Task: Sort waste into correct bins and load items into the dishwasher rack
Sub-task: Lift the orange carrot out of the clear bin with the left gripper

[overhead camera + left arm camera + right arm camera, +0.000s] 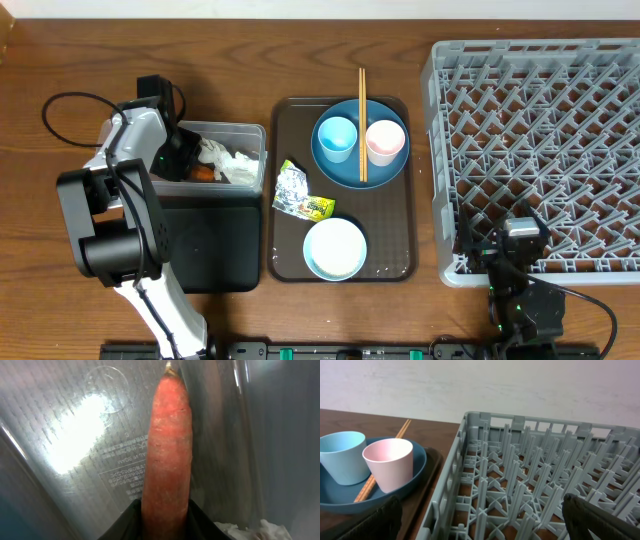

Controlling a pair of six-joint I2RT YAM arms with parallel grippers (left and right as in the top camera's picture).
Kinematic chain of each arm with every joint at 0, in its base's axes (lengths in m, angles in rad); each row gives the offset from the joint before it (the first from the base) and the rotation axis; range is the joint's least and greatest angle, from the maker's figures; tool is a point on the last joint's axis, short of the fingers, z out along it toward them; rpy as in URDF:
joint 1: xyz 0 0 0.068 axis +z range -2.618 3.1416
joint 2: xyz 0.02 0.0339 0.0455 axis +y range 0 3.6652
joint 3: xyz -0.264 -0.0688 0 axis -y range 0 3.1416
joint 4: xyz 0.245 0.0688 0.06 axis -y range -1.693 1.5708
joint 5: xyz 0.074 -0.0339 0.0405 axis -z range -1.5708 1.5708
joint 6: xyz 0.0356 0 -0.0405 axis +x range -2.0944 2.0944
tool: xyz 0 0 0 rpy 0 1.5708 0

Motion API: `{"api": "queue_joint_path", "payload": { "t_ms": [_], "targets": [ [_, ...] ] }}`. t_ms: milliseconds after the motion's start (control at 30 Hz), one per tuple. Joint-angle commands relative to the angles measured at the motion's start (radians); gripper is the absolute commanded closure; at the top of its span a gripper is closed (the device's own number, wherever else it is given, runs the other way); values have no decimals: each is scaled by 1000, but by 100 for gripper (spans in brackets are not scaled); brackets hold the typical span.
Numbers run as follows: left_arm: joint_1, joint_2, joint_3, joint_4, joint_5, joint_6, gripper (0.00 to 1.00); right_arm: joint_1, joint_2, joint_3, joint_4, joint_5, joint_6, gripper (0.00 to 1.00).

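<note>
Orange, rough-skinned and tapering to a tip, the carrot piece (167, 455) is clamped at one end in the left pincer (165, 519). It hangs low inside the clear plastic tub (252, 132) beside crumpled napkins (228, 160), probably so that it lands there once released. The right pincer (485, 522) stands wide apart and empty over the dishwasher rack (530, 460).

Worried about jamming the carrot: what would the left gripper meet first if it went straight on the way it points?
Likely the clear tub, floor or wall: the left gripper holds the carrot piece, whose tip leads. Depth is unclear.
</note>
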State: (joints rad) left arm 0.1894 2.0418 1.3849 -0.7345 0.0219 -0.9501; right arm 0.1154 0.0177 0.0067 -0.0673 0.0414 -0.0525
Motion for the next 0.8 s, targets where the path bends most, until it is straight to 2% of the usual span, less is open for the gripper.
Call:
{"api": "queue_joint_path", "payload": {
  "t_ms": [0,267,633,767],
  "targets": [
    [4,-3,-2,0,-14,7,75,-6,-2,-1,-4,7,-5,1],
    [4,-59,56,-19,-4,15,76,-6,-2,-1,-4,7,-5,1],
    [4,-333,65,-35,-3,14,76,-6,-2,-1,-4,7,-5,1],
    [4,-437,65,-99,22,15,76,-6,-2,-1,-4,7,-5,1]
  ]
}}
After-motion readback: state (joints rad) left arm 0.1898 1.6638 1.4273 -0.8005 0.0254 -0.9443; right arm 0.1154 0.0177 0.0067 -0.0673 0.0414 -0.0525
